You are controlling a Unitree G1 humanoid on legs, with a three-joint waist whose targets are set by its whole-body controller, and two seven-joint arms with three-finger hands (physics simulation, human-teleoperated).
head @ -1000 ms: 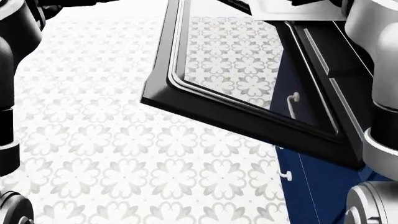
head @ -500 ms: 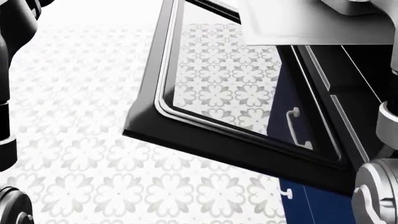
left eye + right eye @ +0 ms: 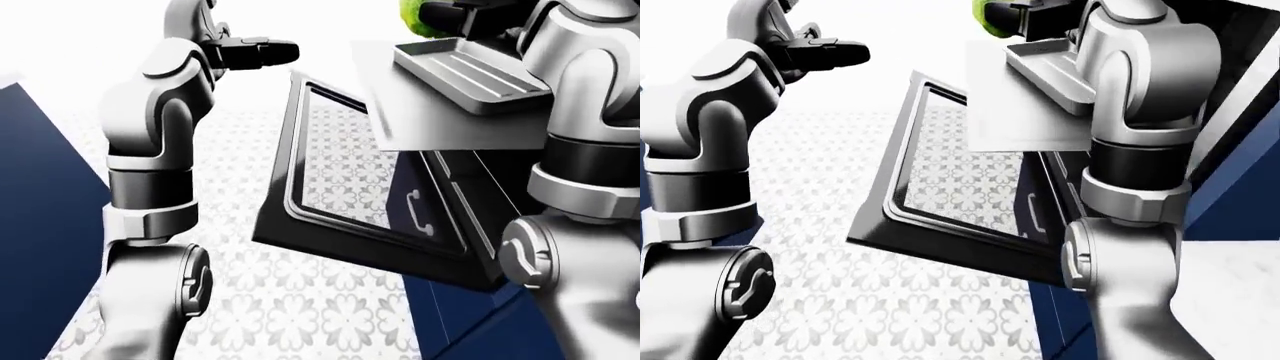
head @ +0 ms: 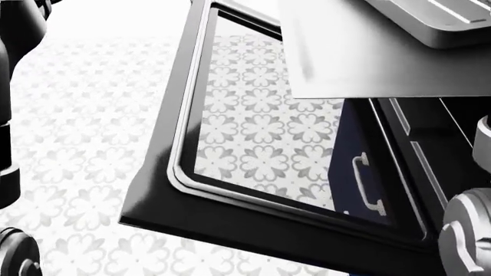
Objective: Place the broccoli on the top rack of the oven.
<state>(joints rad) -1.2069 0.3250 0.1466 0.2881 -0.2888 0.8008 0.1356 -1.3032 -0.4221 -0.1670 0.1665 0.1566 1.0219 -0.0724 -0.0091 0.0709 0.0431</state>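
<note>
Peeking in at the top edge of the eye views, the broccoli is mostly cut off, only a green sliver showing beside the dark right hand; whether those fingers close round it cannot be told. Just below it a grey tray juts out above the open oven door, which hangs over the patterned floor. The right arm reaches upward to that tray. The left hand is raised, fingers extended, holding nothing.
</note>
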